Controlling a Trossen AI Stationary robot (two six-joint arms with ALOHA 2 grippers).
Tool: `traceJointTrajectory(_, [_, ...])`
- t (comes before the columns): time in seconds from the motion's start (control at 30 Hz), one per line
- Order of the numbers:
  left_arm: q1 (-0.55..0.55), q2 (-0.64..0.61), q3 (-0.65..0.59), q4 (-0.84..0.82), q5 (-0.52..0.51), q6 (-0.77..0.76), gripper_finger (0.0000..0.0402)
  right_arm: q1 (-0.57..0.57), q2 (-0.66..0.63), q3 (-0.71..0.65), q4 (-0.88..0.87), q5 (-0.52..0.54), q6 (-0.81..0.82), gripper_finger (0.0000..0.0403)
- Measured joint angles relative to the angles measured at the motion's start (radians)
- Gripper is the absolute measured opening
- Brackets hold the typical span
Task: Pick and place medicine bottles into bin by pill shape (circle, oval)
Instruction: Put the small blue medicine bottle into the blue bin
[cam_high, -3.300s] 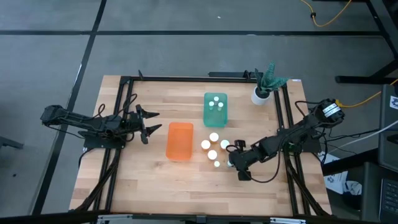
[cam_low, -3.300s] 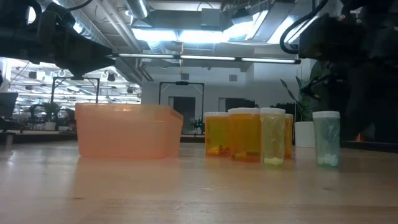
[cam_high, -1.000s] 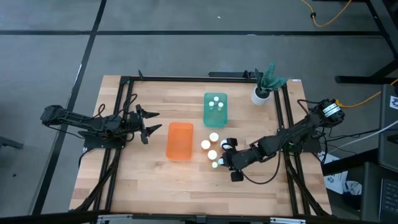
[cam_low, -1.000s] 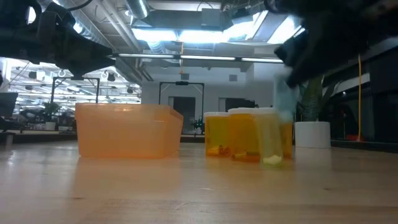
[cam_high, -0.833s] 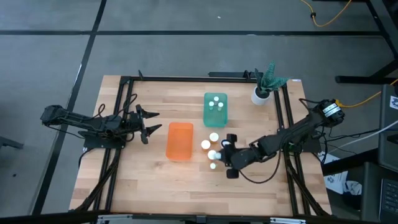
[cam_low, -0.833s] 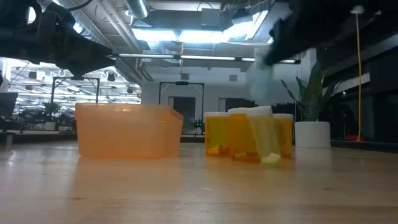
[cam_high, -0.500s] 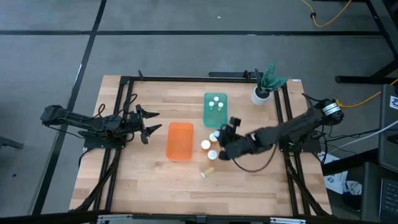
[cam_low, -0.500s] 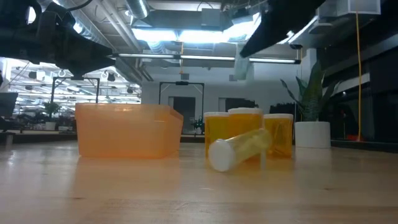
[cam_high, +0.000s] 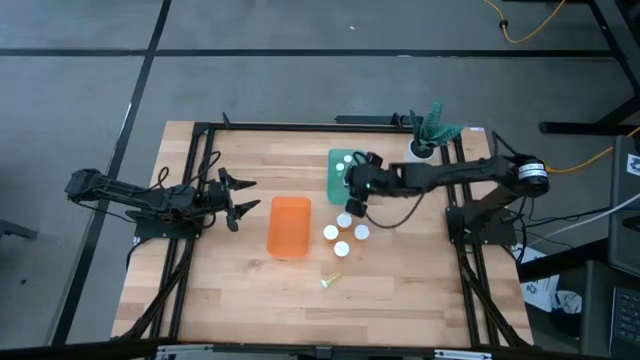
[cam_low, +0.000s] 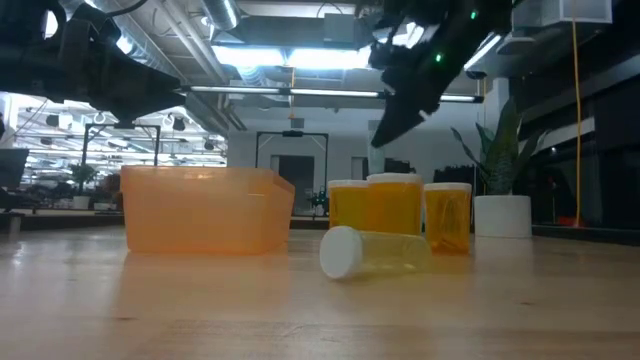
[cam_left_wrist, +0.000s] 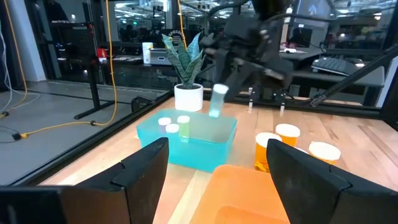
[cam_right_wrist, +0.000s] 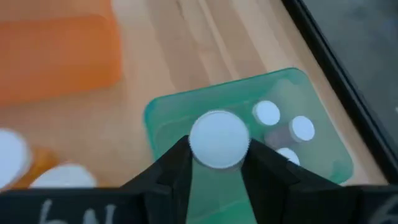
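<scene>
My right gripper (cam_high: 357, 182) is shut on a green-tinted medicine bottle (cam_left_wrist: 217, 101) with a white cap (cam_right_wrist: 219, 138), above the teal bin (cam_high: 347, 176). White-capped bottles (cam_right_wrist: 267, 113) stand inside that bin. The orange bin (cam_high: 289, 226) lies to its near left. Orange bottles (cam_high: 342, 248) stand upright between the bins and the right arm. A yellowish bottle (cam_low: 375, 252) lies on its side on the table, nearer the front edge (cam_high: 330, 280). My left gripper (cam_high: 240, 197) waits open at the table's left. My right gripper pinches the green-tinted bottle between its two fingers (cam_right_wrist: 177, 165), on opposite sides of its body just below the cap (cam_right_wrist: 219, 163). The fingers slant down from the table's right. The bottle hangs clear above the teal bin, cap uppermost, slightly tilted.
A white plant pot (cam_high: 420, 152) with a green plant stands at the far right, close behind the right arm. Black frame rails (cam_high: 205, 180) run along the table's edges. Bare wood lies near the front edge around the fallen bottle.
My right gripper has swung from the near right of the bottle cluster toward the far edge and up, carrying the green-tinted bottle over the teal bin. On the way the yellowish bottle has tipped over, rolled toward the near edge and now lies on its side.
</scene>
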Motion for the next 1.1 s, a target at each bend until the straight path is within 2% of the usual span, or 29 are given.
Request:
traceJointTrajectory(0.07, [0.000,0.000,0.000,0.000,0.000,0.000,0.0263,-0.040,0.000,-0.043,0.067,-0.065,-0.001,0.0126])
traceJointTrajectory(0.17, [0.000,0.000,0.000,0.000,0.000,0.000,0.0263,-0.083,0.000,-0.105,0.173,-0.101,-0.021,0.0126])
traceJointTrajectory(0.37, [0.000,0.000,0.000,0.000,0.000,-0.001,0.0263,-0.137,0.000,-0.176,0.235,-0.172,-0.026,0.0126])
traceJointTrajectory(0.77, [0.000,0.000,0.000,0.000,0.000,-0.005,0.0263,-0.150,0.000,-0.256,0.293,-0.178,-0.025,0.0126])
traceJointTrajectory(1.1, [0.000,0.000,0.000,0.000,0.000,-0.005,0.0263,-0.151,0.000,-0.270,0.311,-0.177,-0.022,0.0126])
